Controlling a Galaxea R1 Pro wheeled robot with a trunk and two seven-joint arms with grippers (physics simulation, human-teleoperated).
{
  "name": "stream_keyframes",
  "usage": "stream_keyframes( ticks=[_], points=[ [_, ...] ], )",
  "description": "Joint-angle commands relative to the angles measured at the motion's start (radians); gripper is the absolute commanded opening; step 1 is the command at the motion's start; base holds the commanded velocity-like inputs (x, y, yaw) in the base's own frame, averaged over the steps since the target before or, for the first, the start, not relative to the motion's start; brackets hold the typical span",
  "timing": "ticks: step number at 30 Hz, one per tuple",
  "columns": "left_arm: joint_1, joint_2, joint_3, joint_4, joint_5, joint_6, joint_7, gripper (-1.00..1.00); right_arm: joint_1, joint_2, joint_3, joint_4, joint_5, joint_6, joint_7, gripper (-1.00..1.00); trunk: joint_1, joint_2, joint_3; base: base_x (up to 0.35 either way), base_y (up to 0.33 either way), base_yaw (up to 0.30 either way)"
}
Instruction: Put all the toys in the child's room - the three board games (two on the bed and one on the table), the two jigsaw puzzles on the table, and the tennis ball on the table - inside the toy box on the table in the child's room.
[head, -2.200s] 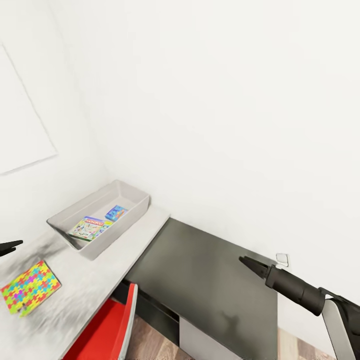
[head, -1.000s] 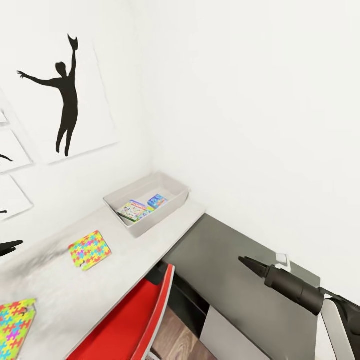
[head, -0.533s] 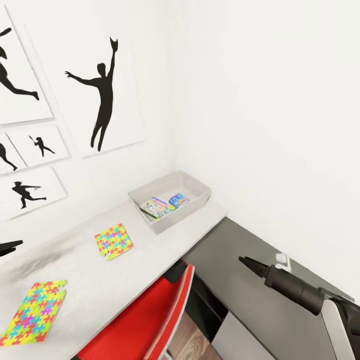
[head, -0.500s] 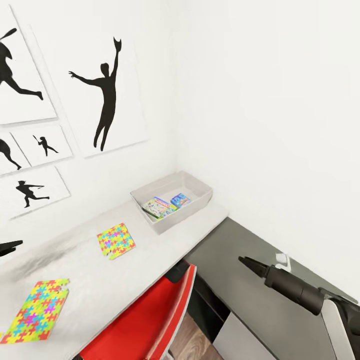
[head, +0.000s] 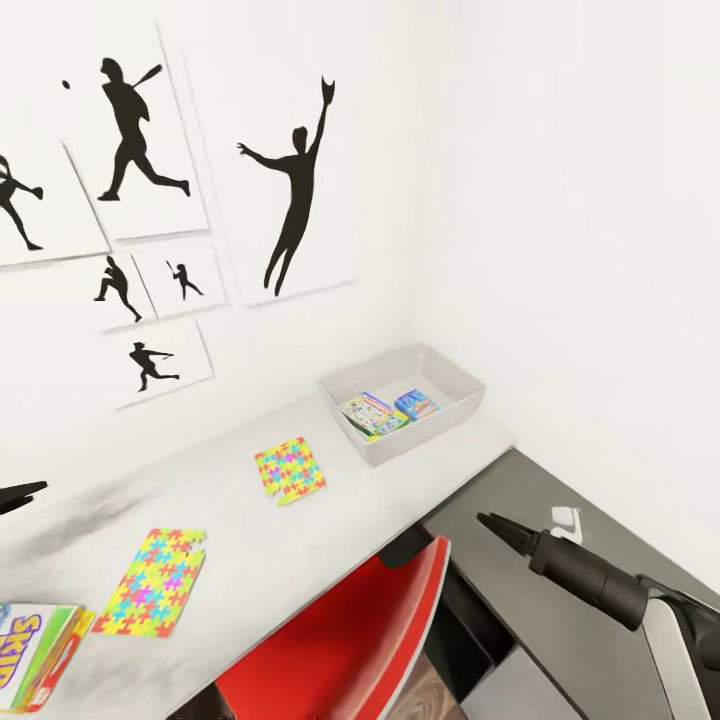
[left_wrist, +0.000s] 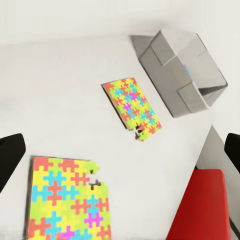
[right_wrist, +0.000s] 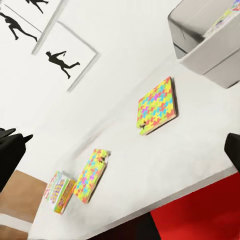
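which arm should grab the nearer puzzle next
Probably left. The left gripper hangs over the table's left part, close to the nearer puzzle; the right gripper hangs past the red chair.

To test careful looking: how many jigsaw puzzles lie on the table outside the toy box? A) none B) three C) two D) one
C: two jigsaw puzzles lie flat on the table, apart from the toy box.

"SKIP" on board game (head: 35, 655)
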Motion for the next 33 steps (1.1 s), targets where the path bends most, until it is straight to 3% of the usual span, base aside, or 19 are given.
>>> stream_keyframes(
  ticks=[1, 33],
  points=[
    [-0.002, -0.001, 0.003, 0.000, -0.011, 0.011, -0.008, 1.00, -0.001, 0.000, -0.001, 0.000, -0.002, 0.005, 0.002, 1.00, 0.001, -0.002, -0.002, 0.000, 0.012, 0.286],
    [-0.002, -0.006, 0.003, 0.000, -0.009, 0.015, -0.008, 1.00, -0.001, 0.000, -0.001, -0.001, -0.002, 0.005, -0.001, 1.00, 0.001, -0.002, -0.002, 0.000, 0.001, 0.286]
  ],
)
